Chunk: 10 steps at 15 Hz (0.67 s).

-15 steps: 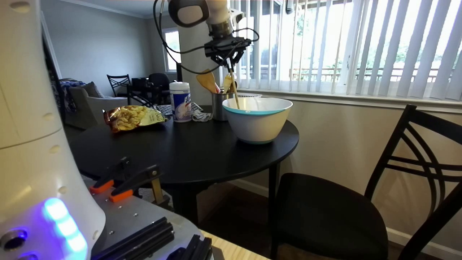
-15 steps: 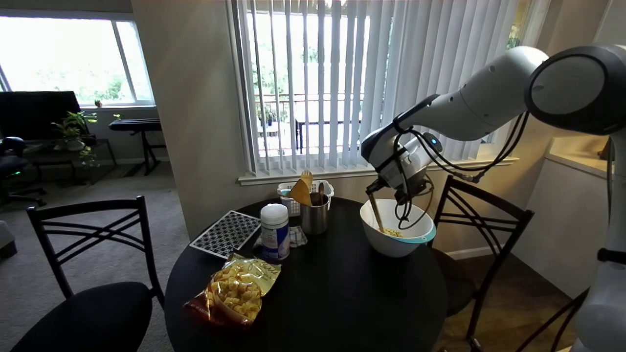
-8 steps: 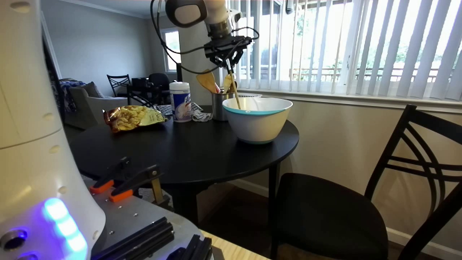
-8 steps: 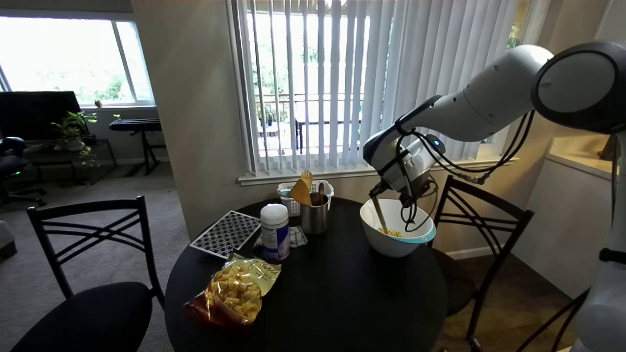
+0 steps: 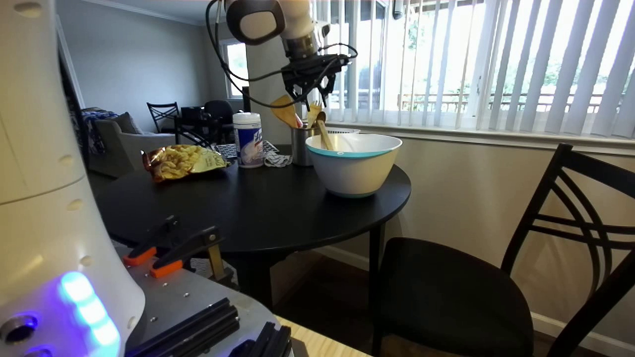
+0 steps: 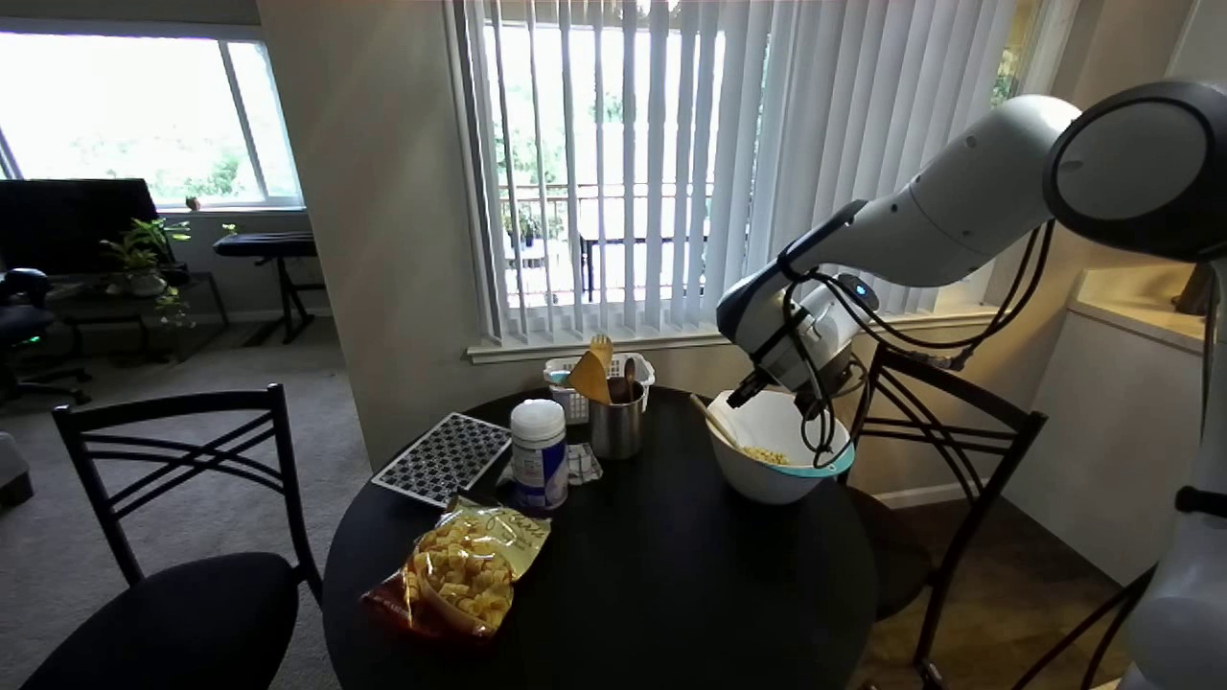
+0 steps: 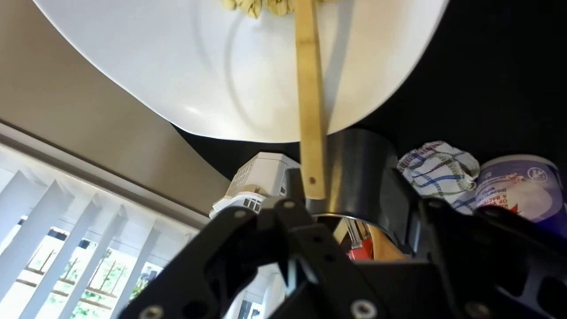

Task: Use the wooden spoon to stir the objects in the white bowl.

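The white bowl [image 5: 354, 173] with a turquoise rim stands on the black round table; it also shows in an exterior view [image 6: 772, 484] and in the wrist view [image 7: 177, 79]. Small yellow pieces [image 6: 767, 455] lie in its bottom. The wooden spoon [image 6: 714, 422] leans in the bowl, its handle resting over the rim; its head is out of view in the wrist view [image 7: 310, 97]. My gripper [image 5: 315, 105] is open and empty above the bowl's rim. In the wrist view the handle's end lies beside the left finger, between the open fingers [image 7: 343, 181].
A metal utensil holder [image 6: 616, 426] with wooden utensils stands close beside the bowl, with a white basket [image 6: 567, 398] behind. A wipes canister [image 6: 539, 455], a checked cloth [image 7: 438, 170] and a snack bag [image 6: 470, 575] are also on the table. A chair [image 5: 446, 292] stands near.
My fingers have opened and let go of the spoon. The spoon, held steeply before, has tipped down against the bowl's rim. The gripper has shifted slightly.
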{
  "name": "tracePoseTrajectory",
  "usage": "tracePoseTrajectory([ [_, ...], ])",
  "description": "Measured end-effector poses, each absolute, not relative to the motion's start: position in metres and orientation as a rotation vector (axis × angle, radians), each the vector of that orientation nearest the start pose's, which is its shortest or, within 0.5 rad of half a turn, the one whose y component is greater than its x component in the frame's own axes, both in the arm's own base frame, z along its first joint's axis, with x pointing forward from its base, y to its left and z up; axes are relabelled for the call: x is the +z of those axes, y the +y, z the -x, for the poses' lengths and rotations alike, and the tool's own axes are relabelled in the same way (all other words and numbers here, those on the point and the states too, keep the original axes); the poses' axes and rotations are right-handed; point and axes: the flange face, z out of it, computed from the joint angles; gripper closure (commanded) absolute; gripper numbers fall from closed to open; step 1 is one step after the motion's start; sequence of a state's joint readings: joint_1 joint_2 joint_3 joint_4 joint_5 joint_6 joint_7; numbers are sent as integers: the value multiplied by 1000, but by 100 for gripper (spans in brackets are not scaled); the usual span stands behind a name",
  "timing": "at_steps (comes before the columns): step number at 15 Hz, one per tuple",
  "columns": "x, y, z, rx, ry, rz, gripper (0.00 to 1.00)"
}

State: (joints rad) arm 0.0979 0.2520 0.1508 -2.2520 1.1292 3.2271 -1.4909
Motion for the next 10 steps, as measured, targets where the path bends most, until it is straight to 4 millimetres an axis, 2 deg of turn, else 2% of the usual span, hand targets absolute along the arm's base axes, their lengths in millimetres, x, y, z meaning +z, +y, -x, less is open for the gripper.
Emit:
tracePoseTrajectory([
  [3, 300, 47, -549, -1054, -861, 2919, 2],
  [10, 304, 47, -550, -1061, -869, 2913, 0],
])
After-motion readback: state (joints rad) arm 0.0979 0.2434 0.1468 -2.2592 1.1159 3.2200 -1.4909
